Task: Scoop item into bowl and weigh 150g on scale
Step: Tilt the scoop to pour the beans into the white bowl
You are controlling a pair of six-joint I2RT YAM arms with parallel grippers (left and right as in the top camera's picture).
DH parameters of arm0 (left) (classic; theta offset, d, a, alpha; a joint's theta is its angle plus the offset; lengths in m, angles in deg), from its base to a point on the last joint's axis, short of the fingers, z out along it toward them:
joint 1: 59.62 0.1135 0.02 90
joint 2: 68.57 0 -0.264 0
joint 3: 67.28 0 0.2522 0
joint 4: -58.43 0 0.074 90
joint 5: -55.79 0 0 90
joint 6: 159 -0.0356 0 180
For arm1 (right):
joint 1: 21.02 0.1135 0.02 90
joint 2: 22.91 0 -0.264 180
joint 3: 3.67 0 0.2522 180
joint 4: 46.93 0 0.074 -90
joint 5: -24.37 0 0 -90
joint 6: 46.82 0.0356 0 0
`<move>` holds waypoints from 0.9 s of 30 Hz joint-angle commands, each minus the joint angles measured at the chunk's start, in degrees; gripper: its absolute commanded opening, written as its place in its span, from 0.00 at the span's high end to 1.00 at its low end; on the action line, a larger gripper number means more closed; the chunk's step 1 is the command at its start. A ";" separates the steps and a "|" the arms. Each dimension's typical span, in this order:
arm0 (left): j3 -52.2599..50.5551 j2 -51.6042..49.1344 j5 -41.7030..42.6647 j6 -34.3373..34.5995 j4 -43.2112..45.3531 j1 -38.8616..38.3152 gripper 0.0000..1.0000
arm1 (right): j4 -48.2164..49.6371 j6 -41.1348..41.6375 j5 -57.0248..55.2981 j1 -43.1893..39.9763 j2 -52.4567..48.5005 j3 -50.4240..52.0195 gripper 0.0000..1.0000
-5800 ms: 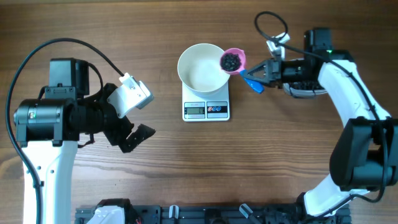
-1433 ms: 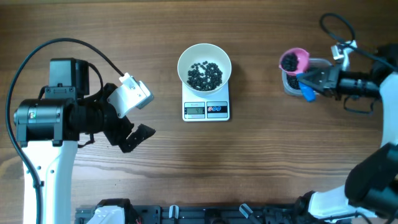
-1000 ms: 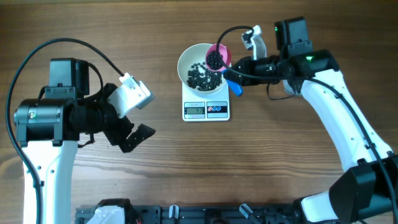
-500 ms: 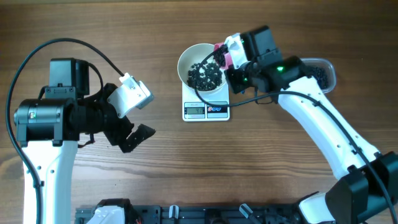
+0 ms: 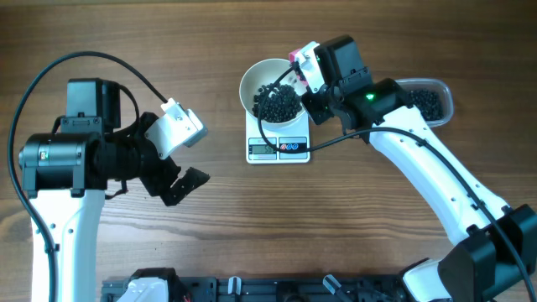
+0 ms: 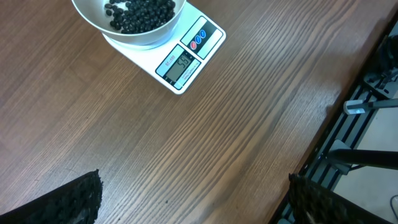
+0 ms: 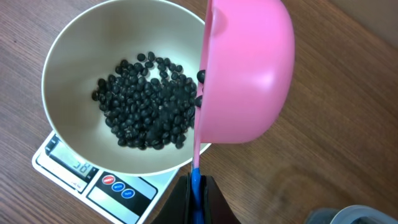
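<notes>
scoop [image 7: 245,74] has swung over to the bowl [image 7: 65,81], scale [image 5: 278,148] on wood-grain table [image 5: 218,235]

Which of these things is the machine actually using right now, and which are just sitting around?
In use: white bowl, black beans in it, scale under it, pink scoop tipped over the bowl, clear tub of more beans.
Just there: left arm, off to the side, jaws open; black rail at the table's edge.

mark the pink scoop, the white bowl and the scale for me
pink scoop [image 7: 245,68], right wrist view, outer back of its cup.
white bowl [image 7: 87,56], right wrist view, bare inner wall.
scale [image 6: 181,65], left wrist view, its grey display.
</notes>
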 commanded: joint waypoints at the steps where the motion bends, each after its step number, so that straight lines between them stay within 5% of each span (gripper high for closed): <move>1: -0.26 -0.24 1.31 -1.11 -0.02 0.31 0.00 | 0.20 -1.46 0.81 1.86 -0.57 -0.17 0.96; 10: -0.26 -0.26 1.31 -1.11 -0.02 0.31 0.00 | 1.38 -2.89 -6.27 3.82 -0.57 -0.17 0.96; 14: -0.26 -0.26 1.31 -1.14 -0.02 0.31 0.00 | 0.57 -3.54 0.13 5.75 -0.57 -0.17 0.96; 17: -0.26 -0.24 1.31 -1.11 -0.02 0.31 0.00 | 0.28 -6.60 -9.62 6.23 -0.57 -0.17 0.96; 19: -0.26 -0.24 1.31 -1.11 -0.02 0.31 0.00 | 0.20 -6.80 -4.83 6.78 -0.57 -0.17 0.96; 23: -0.26 -0.24 1.31 -1.11 -0.02 0.31 0.00 | 0.24 -7.04 -14.32 7.58 -1.16 -0.17 0.96; 25: -0.26 -0.24 1.31 -1.14 -0.02 0.31 0.00 | -1.22 -10.21 -7.50 8.46 -1.44 -0.17 0.95; 27: -0.26 -0.24 1.31 -1.11 -0.02 0.31 0.00 | -1.42 -12.74 -14.75 10.25 -2.10 -0.17 0.96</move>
